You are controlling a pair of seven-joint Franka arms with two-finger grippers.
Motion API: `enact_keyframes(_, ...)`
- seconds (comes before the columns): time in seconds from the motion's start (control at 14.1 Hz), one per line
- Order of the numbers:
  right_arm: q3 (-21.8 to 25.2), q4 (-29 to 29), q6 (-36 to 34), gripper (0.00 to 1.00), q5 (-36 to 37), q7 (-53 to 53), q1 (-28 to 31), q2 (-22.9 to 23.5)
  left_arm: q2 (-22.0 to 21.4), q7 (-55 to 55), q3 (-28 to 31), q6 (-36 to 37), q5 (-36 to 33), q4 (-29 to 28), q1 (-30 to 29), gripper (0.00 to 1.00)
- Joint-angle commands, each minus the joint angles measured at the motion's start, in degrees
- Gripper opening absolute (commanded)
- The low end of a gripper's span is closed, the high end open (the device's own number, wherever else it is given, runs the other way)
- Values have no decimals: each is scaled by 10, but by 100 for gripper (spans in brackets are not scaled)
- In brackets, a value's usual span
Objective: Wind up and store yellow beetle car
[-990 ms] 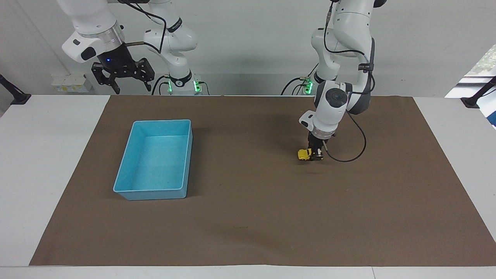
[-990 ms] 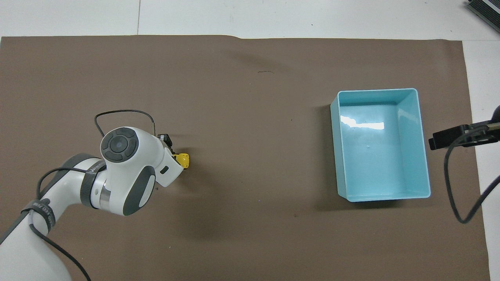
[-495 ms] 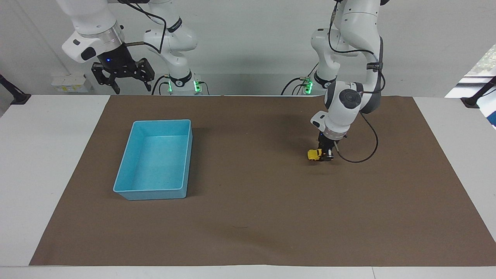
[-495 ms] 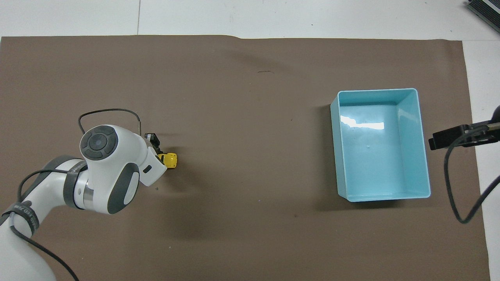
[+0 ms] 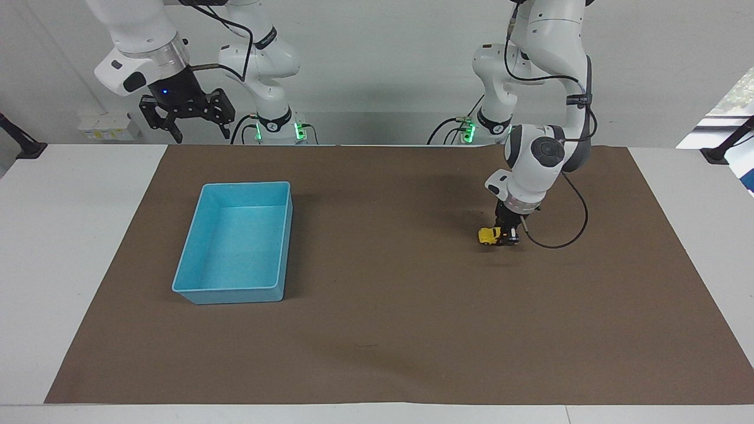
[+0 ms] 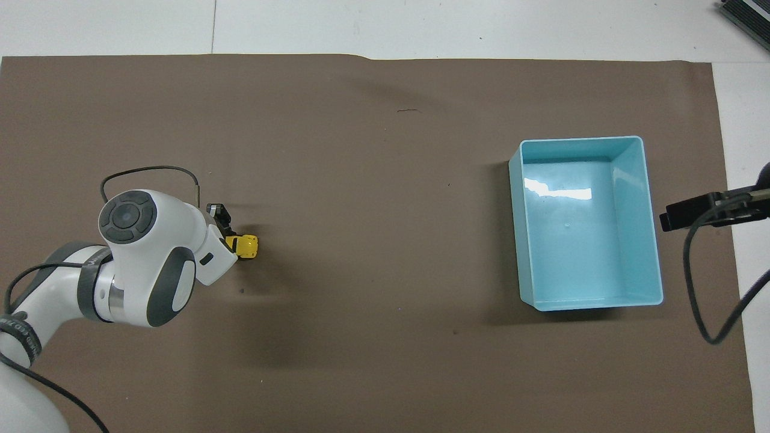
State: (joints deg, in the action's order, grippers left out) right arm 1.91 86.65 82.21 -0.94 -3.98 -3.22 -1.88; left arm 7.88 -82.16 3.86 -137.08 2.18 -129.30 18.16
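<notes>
This is a robotics lab: two white robot arms (image 5: 548, 76) are bolted at the edge of a white table (image 5: 70, 235) covered by a brown mat (image 5: 383, 330), with cables and green status lights (image 5: 297, 128) against a bare wall.

The left tool (image 6: 227, 236) is largely covered by its own wrist in the overhead view, which also hides half of the yellow beetle car (image 6: 246, 246). The right tool (image 6: 692, 214) is cut off at the frame edge there.
</notes>
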Motion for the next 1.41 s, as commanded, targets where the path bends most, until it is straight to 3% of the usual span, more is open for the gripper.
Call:
enact_keyframes(0.0,-3,19,9,100,-6,3,6,-16,14,-22,-3,-4,6,-10,-1,54)
enact_keyframes(0.07,-3,19,9,100,-6,3,6,-16,6,-18,-1,14,6,4,21,100)
enact_keyframes(0.21,-3,19,8,100,-6,3,5,-17,-17,-14,-1,108,6,59,31,100)
enact_keyframes(0.42,-3,19,9,100,-6,3,5,-16,-18,4,-1,219,6,159,39,100)
enact_keyframes(0.71,-4,19,8,100,-6,4,5,-17,-37,108,6,222,2,169,29,100)
enact_keyframes(1.34,-3,28,9,100,-6,-16,4,-23,-35,564,11,226,-1,239,-51,100)
